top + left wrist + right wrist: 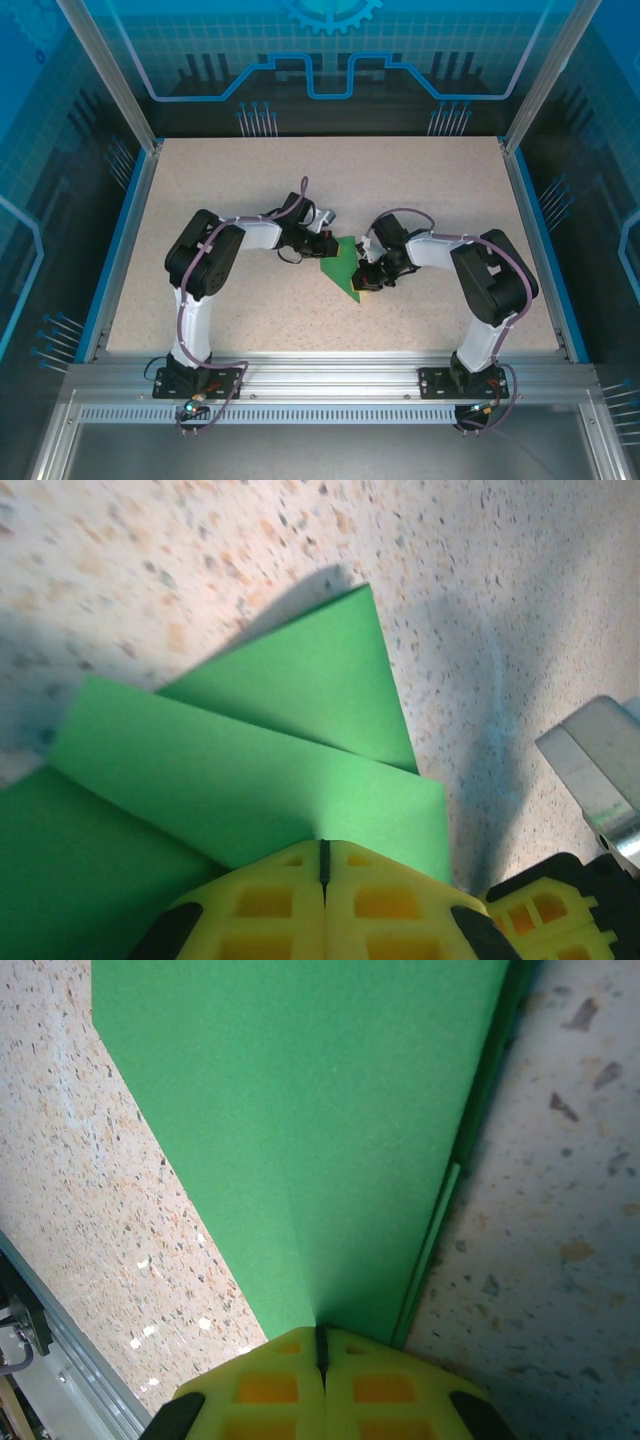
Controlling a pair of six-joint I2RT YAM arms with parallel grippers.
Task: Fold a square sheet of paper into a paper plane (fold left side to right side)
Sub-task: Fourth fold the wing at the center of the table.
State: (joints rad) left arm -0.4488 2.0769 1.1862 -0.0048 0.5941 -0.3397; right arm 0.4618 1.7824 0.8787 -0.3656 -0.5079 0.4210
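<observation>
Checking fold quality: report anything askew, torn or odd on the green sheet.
No tear or crumple shows. In the right wrist view, a lower layer of the square sheet of paper peeks out along the top layer's right edge, so the folded edges do not quite line up.

Speckled beige worktop (420,190), bounded left and right by blue side rails (118,255), carries one item near its centre: the green square sheet of paper (348,268), folded into overlapping pointed flaps.
</observation>
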